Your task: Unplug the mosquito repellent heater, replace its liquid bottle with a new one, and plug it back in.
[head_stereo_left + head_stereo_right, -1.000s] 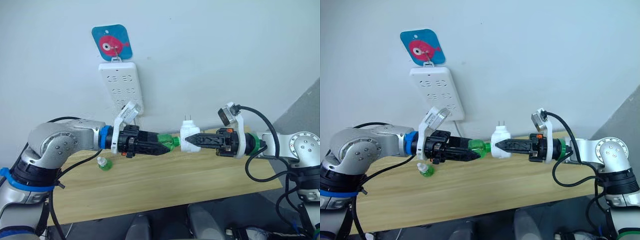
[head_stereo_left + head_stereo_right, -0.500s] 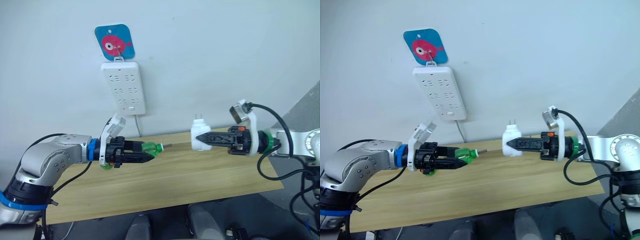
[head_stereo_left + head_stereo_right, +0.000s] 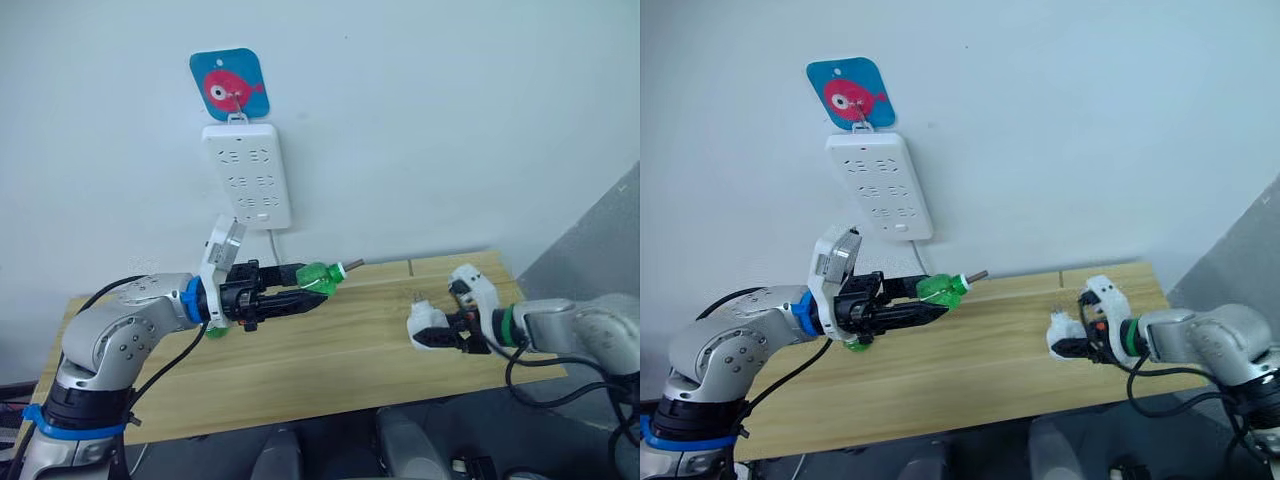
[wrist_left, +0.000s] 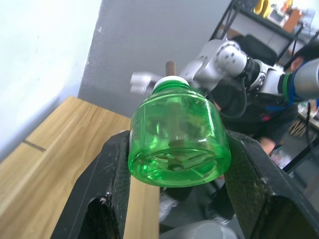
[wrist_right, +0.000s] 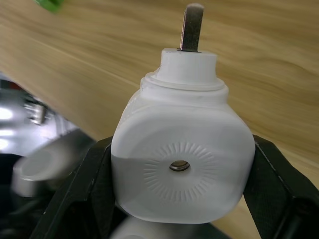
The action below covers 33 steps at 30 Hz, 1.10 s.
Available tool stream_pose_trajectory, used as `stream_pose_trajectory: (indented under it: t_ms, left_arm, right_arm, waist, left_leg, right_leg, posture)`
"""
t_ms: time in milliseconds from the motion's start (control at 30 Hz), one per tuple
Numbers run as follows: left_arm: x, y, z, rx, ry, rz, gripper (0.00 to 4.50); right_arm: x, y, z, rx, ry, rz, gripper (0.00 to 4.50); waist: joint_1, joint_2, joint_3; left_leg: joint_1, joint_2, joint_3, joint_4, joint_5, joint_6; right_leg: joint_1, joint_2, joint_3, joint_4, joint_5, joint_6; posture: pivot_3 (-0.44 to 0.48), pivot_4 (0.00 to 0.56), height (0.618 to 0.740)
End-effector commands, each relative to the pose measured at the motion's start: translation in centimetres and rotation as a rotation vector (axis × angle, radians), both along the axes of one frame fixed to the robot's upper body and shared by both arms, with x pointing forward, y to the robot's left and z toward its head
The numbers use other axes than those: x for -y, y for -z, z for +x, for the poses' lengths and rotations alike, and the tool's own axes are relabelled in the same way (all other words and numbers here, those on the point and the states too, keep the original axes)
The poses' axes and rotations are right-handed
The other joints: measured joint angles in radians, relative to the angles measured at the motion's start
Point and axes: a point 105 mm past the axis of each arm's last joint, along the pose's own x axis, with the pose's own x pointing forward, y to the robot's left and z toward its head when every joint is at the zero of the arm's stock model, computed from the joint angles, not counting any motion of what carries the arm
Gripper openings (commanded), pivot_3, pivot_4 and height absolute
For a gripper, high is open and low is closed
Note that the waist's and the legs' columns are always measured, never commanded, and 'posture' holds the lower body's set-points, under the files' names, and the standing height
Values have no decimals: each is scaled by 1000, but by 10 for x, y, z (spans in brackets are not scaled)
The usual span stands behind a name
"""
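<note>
Our left gripper [image 3: 300, 296] clamps green bottle [image 3: 322, 278] above table [image 3: 330, 360]. Right gripper [image 3: 425, 335] grips heater [image 3: 424, 322]; right wrist view reveals its vent hole [image 5: 178, 166].

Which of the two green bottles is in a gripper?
The green bottle with the bare wick, clamped in the left gripper above the table. The other green bottle sits low behind that arm.

— Are you reading any text or numbers anywhere?
— No, nothing legible is showing. The blue rounded-square wall hanger [image 3: 228, 84] is carrying only a pink fish picture, and the long white plastic power strip [image 3: 248, 175] is bearing no readable marking.
</note>
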Motion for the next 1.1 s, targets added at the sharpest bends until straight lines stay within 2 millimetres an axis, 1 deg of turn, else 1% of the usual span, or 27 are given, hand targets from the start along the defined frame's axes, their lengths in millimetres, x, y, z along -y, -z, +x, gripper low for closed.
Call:
stream_pose_trajectory:
  t_ms: [33,167,267,433,633,900,1033,1067,1100]
  left_arm:
    - [7,-5,-1,91,11,11,2275]
    - [9,-7,7,171,-45,17,2275]
    - [12,-7,6,221,-44,32,2275]
    - [17,-3,0,271,-23,58,2275]
    - [19,2,0,334,-35,77,2275]
    - [17,14,-1,377,-39,100,2275]
    - [17,19,-1,390,-39,101,2275]
    - [17,19,-1,389,-41,97,2275]
    - [17,20,-1,389,-42,95,2275]
  right_arm:
    - [9,13,18,77,11,-106,3040]
    - [24,28,32,76,87,-172,3040]
    - [32,36,39,62,125,-211,3040]
    - [38,40,42,22,162,-231,3040]
    - [57,45,45,-22,214,-305,3040]
    - [61,45,46,-51,222,-330,3040]
    - [58,40,50,-29,239,-317,4406]
    - [58,37,52,-20,246,-313,4500]
    - [58,34,53,-9,256,-307,4500]
  waist:
    - [1,-1,0]
    - [7,-1,3]
    - [11,-2,5]
    - [14,-1,10]
    - [17,-3,18]
    - [19,-4,26]
    - [19,-3,28]
    - [18,-3,30]
    - [18,-2,30]
  left_leg:
    - [0,0,0,0,0,0]
    - [0,0,0,0,0,0]
    - [0,0,0,0,0,0]
    - [0,0,0,0,0,0]
    - [0,0,0,0,0,0]
    - [0,0,-1,0,0,0]
    - [0,0,-1,0,0,0]
    - [0,0,-1,0,0,0]
    - [0,0,0,0,0,0]
  right_leg:
    - [0,0,0,0,0,0]
    - [0,0,0,0,1,-1]
    - [0,0,0,0,1,-1]
    - [0,0,0,0,1,-1]
    - [1,0,0,0,1,-1]
    - [1,0,0,0,1,-1]
    - [1,0,0,0,1,-1]
    - [1,0,0,0,1,-1]
    - [1,0,0,0,1,-1]
  posture:
    - [-147,186,740]
    - [-139,196,740]
    - [-130,203,740]
    - [-121,210,740]
    - [-113,220,740]
    - [-112,225,740]
    - [-118,225,740]
    - [-118,225,740]
    - [-118,225,740]
